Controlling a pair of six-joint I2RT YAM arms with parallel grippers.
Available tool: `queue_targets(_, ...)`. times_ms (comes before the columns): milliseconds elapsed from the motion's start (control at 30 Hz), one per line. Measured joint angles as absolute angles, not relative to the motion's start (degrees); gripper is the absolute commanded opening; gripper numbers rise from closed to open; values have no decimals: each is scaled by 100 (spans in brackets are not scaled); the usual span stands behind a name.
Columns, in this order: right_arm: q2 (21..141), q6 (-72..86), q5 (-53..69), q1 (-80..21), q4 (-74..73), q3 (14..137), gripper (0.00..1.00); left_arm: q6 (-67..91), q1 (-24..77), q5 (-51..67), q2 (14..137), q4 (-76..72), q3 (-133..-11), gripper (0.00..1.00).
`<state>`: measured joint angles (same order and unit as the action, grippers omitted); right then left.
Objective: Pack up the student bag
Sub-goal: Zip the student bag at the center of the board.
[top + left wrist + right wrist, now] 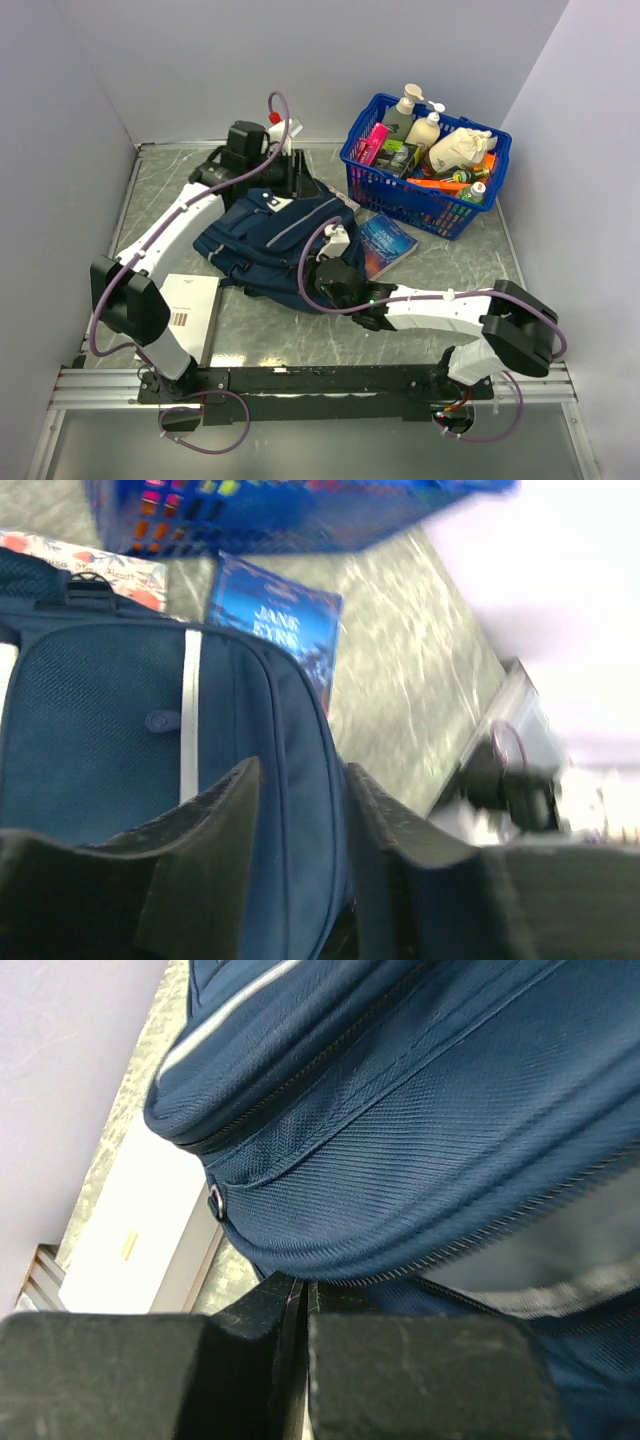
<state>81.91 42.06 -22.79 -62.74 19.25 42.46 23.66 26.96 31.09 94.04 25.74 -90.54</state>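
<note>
The bag (270, 238) lies flat in the middle of the table (280, 342). The left gripper (300, 860) is half open in the air above it. The right gripper (305, 1320) is closed tight at its near edge; whether it pinches fabric I cannot tell. A book (386, 246) lies just right of the bag, with a basket (420, 210) beyond.

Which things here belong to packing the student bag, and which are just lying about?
Belonging to the job: student bag; left gripper, open above the bag; right gripper, shut close by the bag; probably the blue book and white book, as likely contents.

Lying about, it seems: blue basket; pump bottles and other items inside it.
</note>
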Motion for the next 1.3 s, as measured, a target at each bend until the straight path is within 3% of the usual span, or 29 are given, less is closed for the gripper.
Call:
queue_targets(100,7913,4206,-2281,-6274,1785,4143,0,1640,2276,3894,9411,3076,-9244,47)
queue_targets(267,7725,4206,-2279,-6274,1706,4086,0,-963,1142,4812,9426,4921,-9426,43)
queue_targets(400,7728,4211,-2215,-6267,1627,4091,0,-2952,1024,4974,9094,5972,-8593,45)
queue_targets(567,7743,4233,-2130,-6259,1516,4115,0,-5352,1173,5190,8818,7157,-7767,60)
queue_targets(667,7749,4239,-2128,-6259,1474,4125,0,-6036,1168,5258,8488,7094,-7266,69)
queue_targets(800,7782,4259,-2123,-6257,1409,4158,0,-6521,1186,5273,7832,6591,-6674,67)
queue_targets(833,7793,4274,-2110,-6257,1391,4174,0,-6543,1194,5264,7669,6379,-6547,74)
queue_targets(933,7824,4305,-2064,-6241,1306,4244,0,-6501,1227,5256,7446,5732,-6372,79)
queue_targets(1300,7898,4410,-1931,-6202,1125,4353,0,-6434,1669,4698,7529,4211,-5741,85)
